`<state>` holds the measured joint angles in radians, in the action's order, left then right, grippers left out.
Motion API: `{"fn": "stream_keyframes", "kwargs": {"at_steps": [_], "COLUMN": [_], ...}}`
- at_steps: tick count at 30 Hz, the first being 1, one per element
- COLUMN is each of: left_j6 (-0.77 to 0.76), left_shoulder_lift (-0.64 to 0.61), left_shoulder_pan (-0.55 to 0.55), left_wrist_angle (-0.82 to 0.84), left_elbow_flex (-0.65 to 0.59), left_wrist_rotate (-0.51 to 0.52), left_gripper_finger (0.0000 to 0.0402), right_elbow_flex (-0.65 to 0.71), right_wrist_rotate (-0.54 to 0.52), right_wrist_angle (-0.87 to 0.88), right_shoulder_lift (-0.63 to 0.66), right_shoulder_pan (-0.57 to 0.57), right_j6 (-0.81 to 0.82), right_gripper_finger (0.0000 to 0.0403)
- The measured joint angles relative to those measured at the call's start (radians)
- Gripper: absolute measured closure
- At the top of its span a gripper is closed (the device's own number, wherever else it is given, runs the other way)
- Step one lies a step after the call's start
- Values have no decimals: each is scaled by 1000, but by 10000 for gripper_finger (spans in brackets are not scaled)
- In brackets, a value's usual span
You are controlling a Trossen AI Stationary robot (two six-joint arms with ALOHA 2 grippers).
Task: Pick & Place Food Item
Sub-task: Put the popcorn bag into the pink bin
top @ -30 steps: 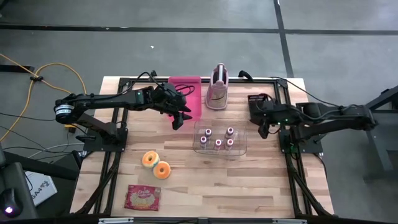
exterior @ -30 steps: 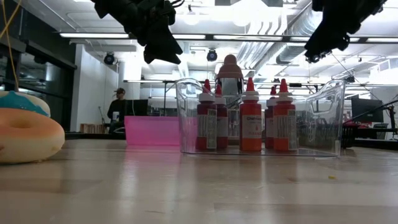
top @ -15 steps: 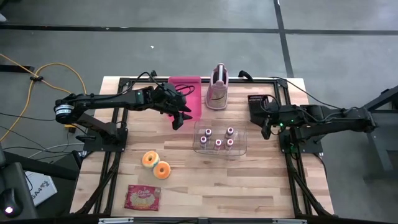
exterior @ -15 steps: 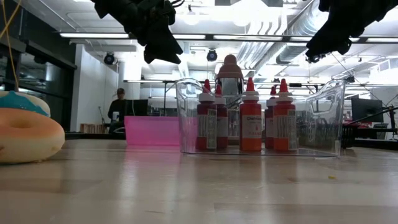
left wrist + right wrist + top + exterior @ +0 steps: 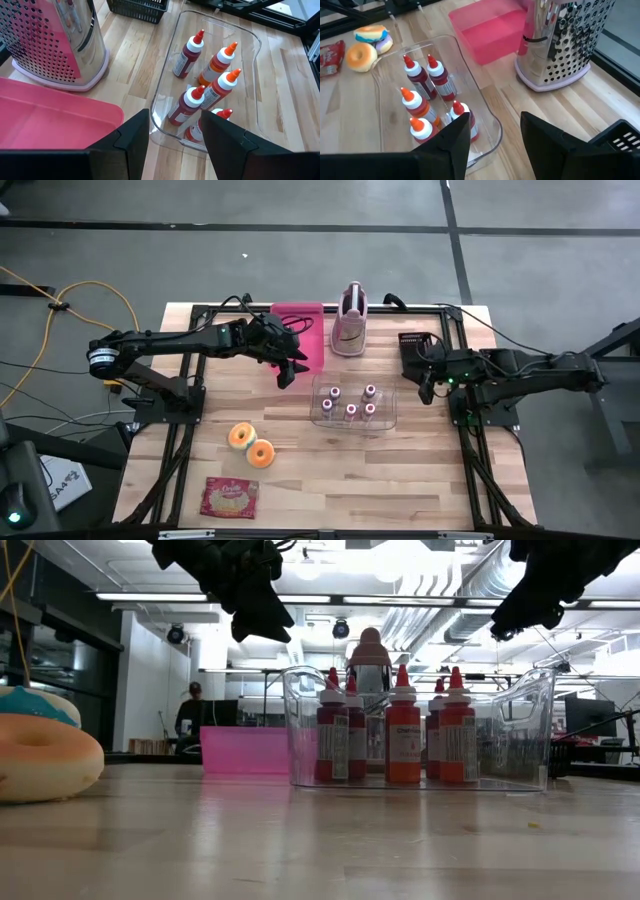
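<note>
Two donuts [image 5: 251,445] lie on the wooden table at the near left, and a red snack packet [image 5: 230,498] lies flat near the front edge. Several red and orange sauce bottles [image 5: 200,95] stand upright in a clear bin [image 5: 318,408] at the table's middle. My left gripper [image 5: 289,374] hangs open above the table, left of the bin and beside a pink tray [image 5: 300,330]. My right gripper [image 5: 425,388] hangs open in the air, right of the bin. Nothing is between either pair of fingers.
A perforated metal grater [image 5: 348,322] stands at the far middle, beside the pink tray. A black basket [image 5: 415,343] sits at the far right. Bare wood lies at the near right [image 5: 420,480]. In the low view, a person [image 5: 190,715] stands in the room beyond the table.
</note>
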<state>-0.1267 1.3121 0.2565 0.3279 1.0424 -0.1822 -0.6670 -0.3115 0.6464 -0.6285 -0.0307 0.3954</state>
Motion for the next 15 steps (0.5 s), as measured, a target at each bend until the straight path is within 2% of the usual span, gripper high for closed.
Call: {"fn": "stream_keyframes", "kwargs": {"at_steps": [15], "left_j6": [22], "left_shoulder_lift": [0], "left_shoulder_pan": [0], "left_wrist_angle": [-82], "left_elbow_flex": [0], "left_wrist_rotate": [0], "left_gripper_finger": [228], "right_elbow_flex": [-1], "right_wrist_rotate": [0], "right_wrist_angle": [0], "right_shoulder_lift": [-43], "right_shoulder_pan": [0], "right_j6": [0], "right_gripper_finger": [242]}}
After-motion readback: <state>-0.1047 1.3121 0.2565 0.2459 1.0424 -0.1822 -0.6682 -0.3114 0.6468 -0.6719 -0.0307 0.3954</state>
